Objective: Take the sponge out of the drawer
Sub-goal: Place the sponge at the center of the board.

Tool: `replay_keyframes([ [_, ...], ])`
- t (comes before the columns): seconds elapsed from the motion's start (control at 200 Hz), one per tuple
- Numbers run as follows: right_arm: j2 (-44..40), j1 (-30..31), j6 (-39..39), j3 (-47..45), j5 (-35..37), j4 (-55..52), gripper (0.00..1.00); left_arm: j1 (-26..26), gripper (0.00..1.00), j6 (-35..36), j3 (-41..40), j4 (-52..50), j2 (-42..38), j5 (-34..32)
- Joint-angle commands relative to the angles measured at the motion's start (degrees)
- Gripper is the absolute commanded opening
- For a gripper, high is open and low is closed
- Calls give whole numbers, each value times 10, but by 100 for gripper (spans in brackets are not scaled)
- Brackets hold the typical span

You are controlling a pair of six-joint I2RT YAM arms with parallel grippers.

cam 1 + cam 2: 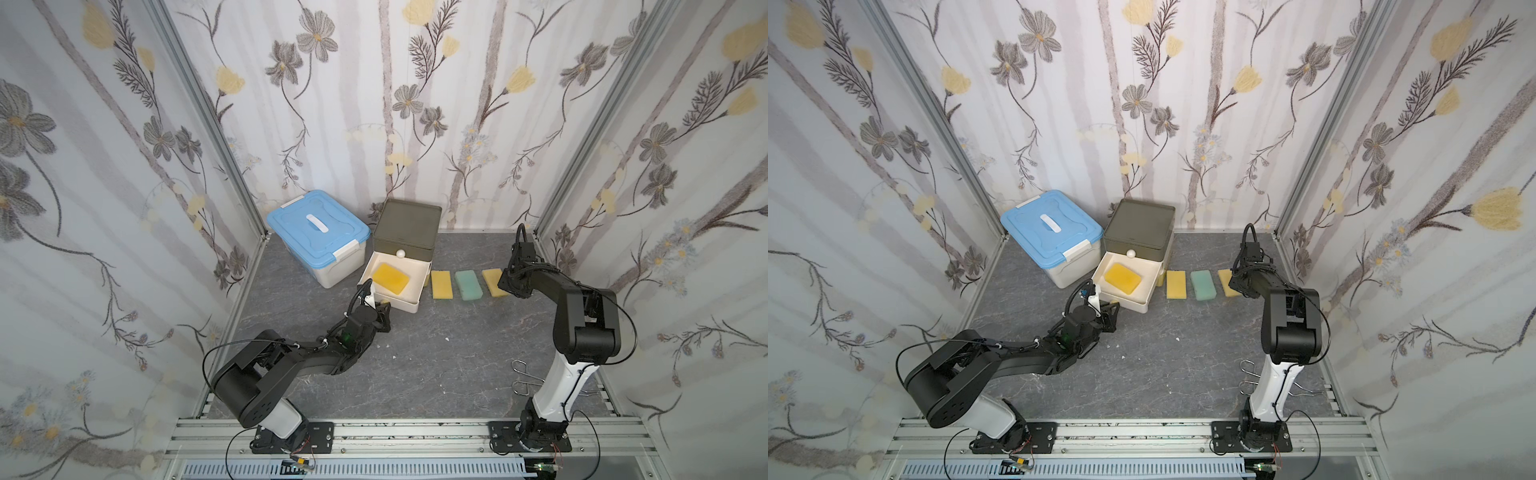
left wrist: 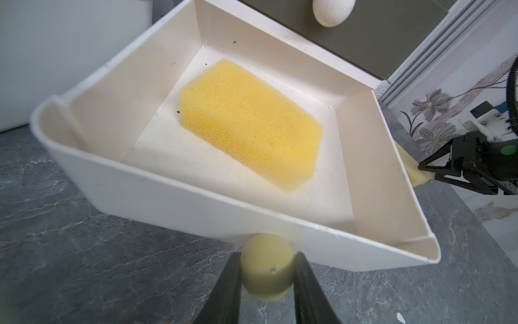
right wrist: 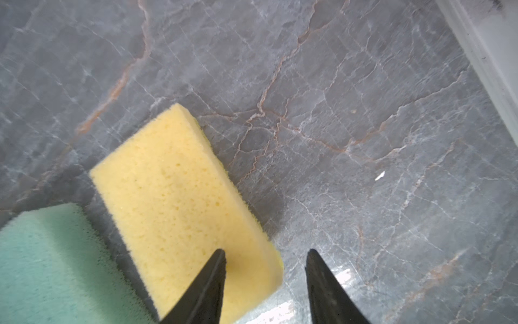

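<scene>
The white drawer (image 1: pixel 409 306) (image 1: pixel 1136 306) (image 2: pixel 168 202) stands pulled out of the olive drawer unit (image 1: pixel 407 224). A yellow sponge (image 1: pixel 390 278) (image 1: pixel 1123 277) (image 2: pixel 249 131) lies flat inside it, untouched. My left gripper (image 1: pixel 382 309) (image 2: pixel 267 261) is at the drawer's front, shut on its round pale knob (image 2: pixel 267 270). Far to the right, my right gripper (image 3: pixel 266 252) (image 2: pixel 426 171) hangs open just above another yellow sponge (image 1: pixel 492 281) (image 3: pixel 179 196) on the table. One finger is over that sponge's end, the other over bare table.
A second yellow sponge (image 1: pixel 439 284) and a green one (image 1: pixel 468 284) (image 3: pixel 50 266) lie in a row beside the drawer. A blue-lidded box (image 1: pixel 318 226) stands left of the unit. A wire object (image 1: pixel 519 374) lies by the right arm's base.
</scene>
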Motion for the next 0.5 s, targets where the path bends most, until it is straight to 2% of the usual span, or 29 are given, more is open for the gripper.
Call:
replay_keyframes([
  [0.0, 12, 0, 1, 12, -4, 7, 55, 0, 21, -9, -3, -13, -3, -17],
  [0.07, 10, 0, 3, 11, -3, 9, 59, 0, 21, -9, -3, -11, -2, -17],
  [0.405, -14, -1, 7, -6, -12, 27, 61, 1, 21, -9, -1, -10, 1, -15],
  [0.495, -16, -2, 8, -12, -31, 38, 64, 1, 21, -9, -2, -10, 2, -14],
])
